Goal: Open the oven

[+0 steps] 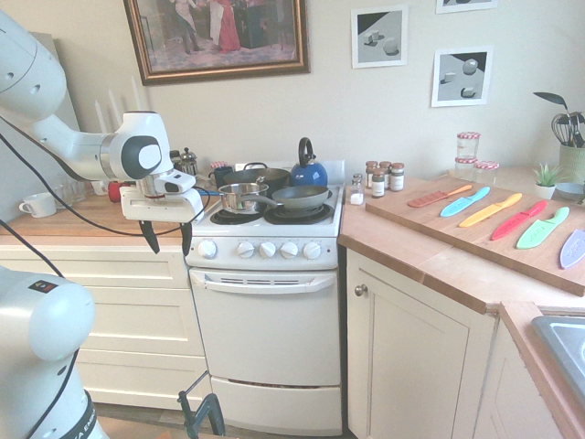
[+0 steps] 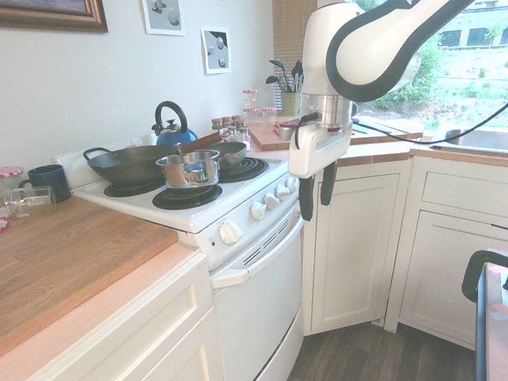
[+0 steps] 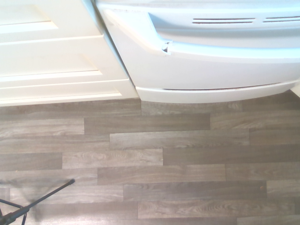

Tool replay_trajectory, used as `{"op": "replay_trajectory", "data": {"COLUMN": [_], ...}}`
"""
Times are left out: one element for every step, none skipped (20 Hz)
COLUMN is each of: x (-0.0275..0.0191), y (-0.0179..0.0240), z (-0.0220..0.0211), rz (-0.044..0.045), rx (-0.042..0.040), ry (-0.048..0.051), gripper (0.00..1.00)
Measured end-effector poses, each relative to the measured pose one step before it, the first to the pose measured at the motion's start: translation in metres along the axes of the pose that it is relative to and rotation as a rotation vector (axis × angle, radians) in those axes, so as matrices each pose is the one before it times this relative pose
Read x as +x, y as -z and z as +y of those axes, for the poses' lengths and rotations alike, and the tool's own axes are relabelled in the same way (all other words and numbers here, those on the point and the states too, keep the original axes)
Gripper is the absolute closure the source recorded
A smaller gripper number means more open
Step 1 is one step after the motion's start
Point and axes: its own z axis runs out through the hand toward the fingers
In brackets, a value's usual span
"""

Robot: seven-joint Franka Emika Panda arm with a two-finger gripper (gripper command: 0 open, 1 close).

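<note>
Grey wood-plank floor (image 3: 159,168) lies below the small white oven (image 1: 265,329), door closed. Robot's hand (image 1: 166,240) hangs before the knobs, fingers apart, empty.

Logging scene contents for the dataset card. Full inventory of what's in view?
oven: 1, white, between the cream drawers and the corner cabinet, door shut
knobs: 5, white, row above the oven door
saucepan: 1, steel, front left hob ring
frying pan: 1, dark, hob right
wok: 1, black, hob rear
kettle: 1, blue, behind the hob
spice jars: several, counter right of the hob
toy knives: 6, mixed colours, on the wooden board
mugs: 1 white, 1 dark blue, left counter
drawers: cream, left of oven
gripper: 1, open, pointing down by the oven's upper left corner
</note>
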Motion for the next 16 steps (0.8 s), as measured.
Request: {"op": "replay_trajectory", "data": {"x": [0.00003,0.00024,0.00054,0.00138,0.00298,0.00406,0.00451,0.00375,0.00329,0.00382,0.00523,0.00689,0.00766,0.0093,0.00917,0.00793], "y": [-0.00041,-0.00037,-0.00157,-0.0038,-0.0055,-0.00625,-0.00734,-0.00848,-0.00885,-0.00784,-0.00652,-0.00484,-0.00366,-0.00263,-0.00275,-0.00382], "z": [0.00002,0.0002,0.0004,0.00054,0.00019,-0.00058,-0.00163,-0.0023,-0.00248,-0.00309,-0.00436,-0.00464,-0.00469,-0.00617,-0.00693,-0.00723], "rz": [-0.00067,-0.00085,-0.00299,-0.00484,-0.00108,0.00931,0.01819,0.01428,0.00673,0.00803,0.01103,0.00888,0.00878,0.00881,0.00819,0.00092], "rx": [-0.00061,-0.00052,-0.0024,-0.00374,-0.00068,0.00093,0.00246,0.00226,-0.00057,0.00138,0.00559,0.01158,0.0149,0.01569,0.015,0.01043], "ry": [-0.00008,-0.00077,-0.00159,-0.00508,-0.01604,-0.021,-0.02238,-0.01899,-0.01455,-0.00868,-0.00294,-0.00238,-0.00168,0.00581,0.0122,0.02333], "gripper": [0.0,0.0,0.0,0.0,0.0,0.0,0.0,0.0,0.0,0.0,0.0,0.0,0.0,0.0,0.0,0.0]}}
